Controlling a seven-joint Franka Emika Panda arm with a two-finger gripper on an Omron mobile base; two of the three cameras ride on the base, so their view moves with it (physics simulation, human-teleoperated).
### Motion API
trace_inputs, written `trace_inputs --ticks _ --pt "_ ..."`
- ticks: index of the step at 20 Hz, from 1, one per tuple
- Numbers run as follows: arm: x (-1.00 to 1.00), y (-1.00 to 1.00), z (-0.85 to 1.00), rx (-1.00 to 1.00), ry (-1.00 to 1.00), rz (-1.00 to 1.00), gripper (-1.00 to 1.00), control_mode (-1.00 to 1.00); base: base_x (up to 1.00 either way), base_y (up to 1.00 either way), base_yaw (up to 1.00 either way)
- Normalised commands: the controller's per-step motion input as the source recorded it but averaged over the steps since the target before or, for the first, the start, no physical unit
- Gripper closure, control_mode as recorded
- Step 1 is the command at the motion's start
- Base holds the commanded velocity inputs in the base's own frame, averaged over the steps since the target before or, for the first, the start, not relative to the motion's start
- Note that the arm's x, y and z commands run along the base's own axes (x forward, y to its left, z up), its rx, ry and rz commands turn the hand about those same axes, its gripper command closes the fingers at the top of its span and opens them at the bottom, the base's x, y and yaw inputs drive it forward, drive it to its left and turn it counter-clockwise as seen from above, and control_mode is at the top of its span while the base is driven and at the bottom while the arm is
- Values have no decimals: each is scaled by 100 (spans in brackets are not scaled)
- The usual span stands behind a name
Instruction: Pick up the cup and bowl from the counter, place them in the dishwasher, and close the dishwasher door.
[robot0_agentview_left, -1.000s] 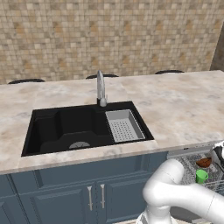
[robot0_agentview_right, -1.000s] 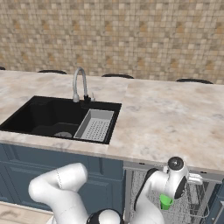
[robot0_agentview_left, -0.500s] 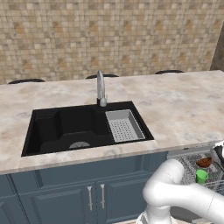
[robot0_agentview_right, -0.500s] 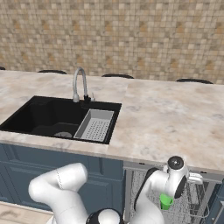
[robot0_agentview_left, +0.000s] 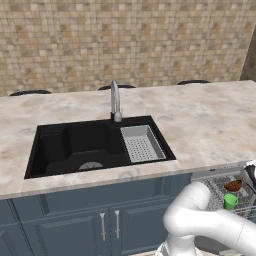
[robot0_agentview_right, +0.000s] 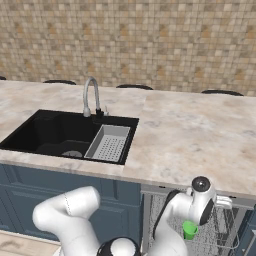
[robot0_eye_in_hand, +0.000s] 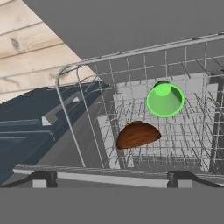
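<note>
My gripper (robot0_eye_in_hand: 113, 177) hangs open over the dishwasher's wire rack (robot0_eye_in_hand: 70, 113), its two fingertips (robot0_eye_in_hand: 46, 176) far apart with nothing between them. The reddish-brown bowl (robot0_eye_in_hand: 138, 134) lies tilted on the mesh just ahead of the tips. The green cup (robot0_eye_in_hand: 165, 99) sits in the rack a little past it, its mouth facing the camera. Both also show low in the rack from the base: bowl (robot0_agentview_left: 233, 186) and cup (robot0_agentview_right: 189, 229), under my wrist. The dishwasher door (robot0_eye_in_hand: 131, 26) is a flat grey panel lying open beyond the rack.
The marbled counter (robot0_agentview_left: 200, 120) runs above the dishwasher, with a black sink (robot0_agentview_left: 75, 145), a steel tap (robot0_agentview_left: 115, 102) and a grey strainer tray (robot0_agentview_left: 142, 144). Dark blue cabinet doors (robot0_agentview_left: 100, 215) stand left of the rack. Wooden floor (robot0_eye_in_hand: 30, 52) lies beside the open door.
</note>
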Motion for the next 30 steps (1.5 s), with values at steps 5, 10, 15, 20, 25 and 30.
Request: trace_inputs --ticks 5,10,15,20,25,30 --pt "-15 -3 16 0 0 0 -100 -100 0 0 0" --pt "-28 -1 2 0 0 0 -100 -100 0 0 0" --pt "-50 -6 0 0 -3 0 -100 -100 0 0 0" --pt "-41 -12 0 0 -4 0 -100 -100 0 0 0" --pt "-28 -11 0 0 -3 0 -100 -100 0 0 0" --pt "-32 -2 0 0 -5 0 -100 -100 0 0 0"
